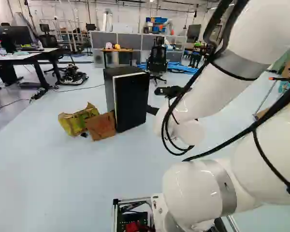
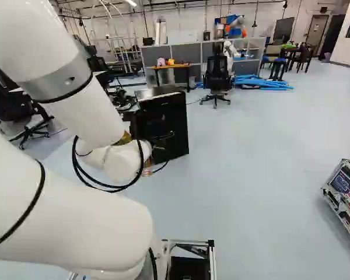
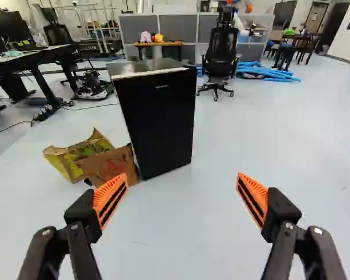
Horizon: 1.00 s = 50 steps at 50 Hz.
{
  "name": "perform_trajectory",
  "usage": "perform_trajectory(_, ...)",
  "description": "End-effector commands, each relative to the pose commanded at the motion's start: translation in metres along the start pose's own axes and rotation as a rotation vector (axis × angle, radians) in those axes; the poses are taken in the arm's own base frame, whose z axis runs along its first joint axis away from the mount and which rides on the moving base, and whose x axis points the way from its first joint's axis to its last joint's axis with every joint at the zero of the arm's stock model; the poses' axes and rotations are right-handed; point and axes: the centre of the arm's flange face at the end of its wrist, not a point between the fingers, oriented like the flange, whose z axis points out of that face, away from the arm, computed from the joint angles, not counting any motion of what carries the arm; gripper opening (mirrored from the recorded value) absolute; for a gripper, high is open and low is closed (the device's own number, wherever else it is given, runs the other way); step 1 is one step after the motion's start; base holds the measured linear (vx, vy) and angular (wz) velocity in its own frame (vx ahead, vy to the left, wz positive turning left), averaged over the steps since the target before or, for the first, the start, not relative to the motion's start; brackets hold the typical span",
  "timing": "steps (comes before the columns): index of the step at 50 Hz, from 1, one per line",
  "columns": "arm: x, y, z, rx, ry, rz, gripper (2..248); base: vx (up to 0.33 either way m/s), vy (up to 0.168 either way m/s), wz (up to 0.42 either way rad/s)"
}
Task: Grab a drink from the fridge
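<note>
I have the gripper (image 3: 181, 176) spread wide, holding nothing, and the black fridge (image 3: 157, 125) stands upright well ahead, slightly left of its centreline — so I'd drive forward, easing left, to reach it.

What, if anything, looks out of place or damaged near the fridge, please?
The yellow box looks crumpled and gapes open on the floor, next to a brown cardboard piece by the fridge. They look like discarded packaging. The fridge itself stands upright.

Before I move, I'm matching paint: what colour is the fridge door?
Black; the fridge door shows best in the wrist view.
</note>
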Motion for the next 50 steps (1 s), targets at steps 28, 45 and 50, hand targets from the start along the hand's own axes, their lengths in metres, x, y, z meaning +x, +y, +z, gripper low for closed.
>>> perform_trajectory(28,0.0,0.0,0.0,0.0,0.0,0.0,247,0.001,-0.001,-0.002)
perform_trajectory(45,0.0,0.0,0.0,0.0,0.0,0.0,247,0.037,-0.003,0.001)
perform_trajectory(50,0.0,0.0,0.0,0.0,0.0,0.0,247,0.072,-0.002,-0.001)
